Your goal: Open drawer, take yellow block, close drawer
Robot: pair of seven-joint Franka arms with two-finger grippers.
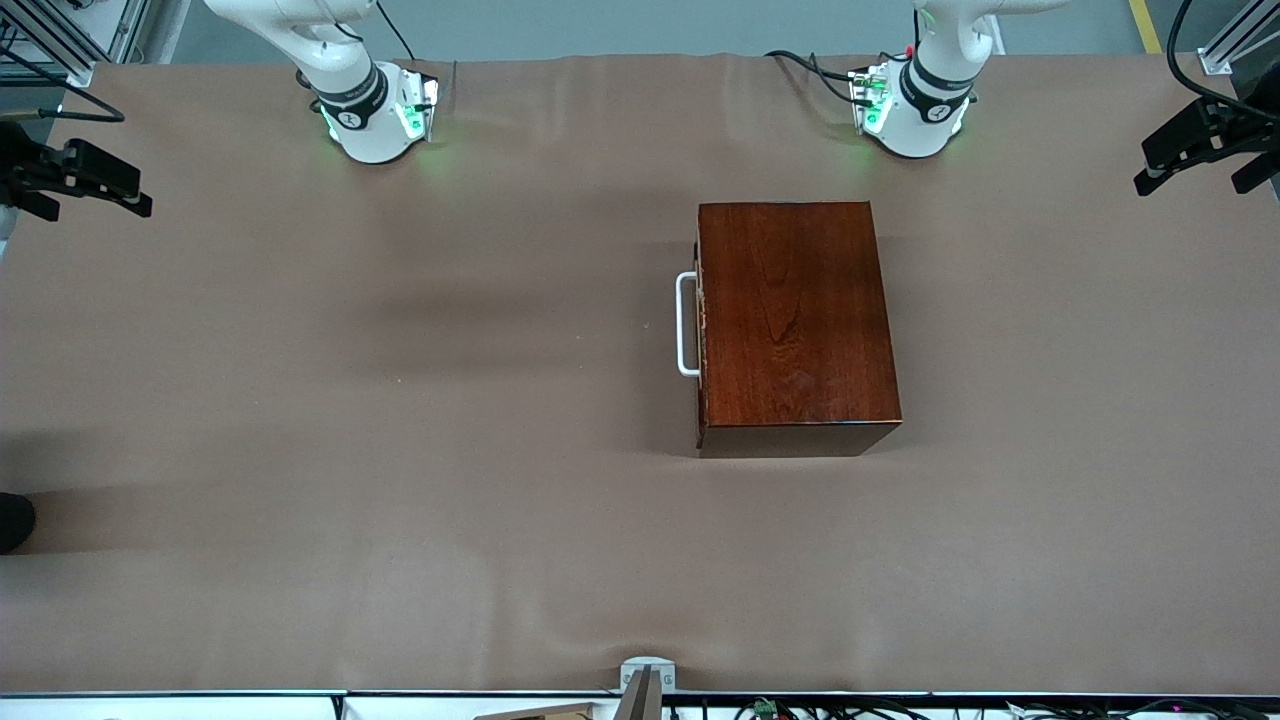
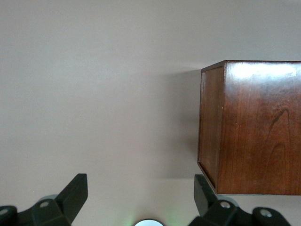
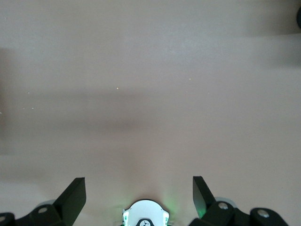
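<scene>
My right gripper [image 3: 138,195] up over bare table [image 1: 300,400], fingers spread wide, nothing held. My left gripper [image 2: 141,195] also spread wide, empty, up beside wooden box [image 1: 795,320]. Drawer [image 1: 700,325] shut, white handle [image 1: 686,324] facing right arm's end. Yellow block unseen.

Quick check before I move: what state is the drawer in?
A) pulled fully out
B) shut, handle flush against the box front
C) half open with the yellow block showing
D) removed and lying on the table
B: the drawer sits closed in the box, only its white handle protruding.
</scene>
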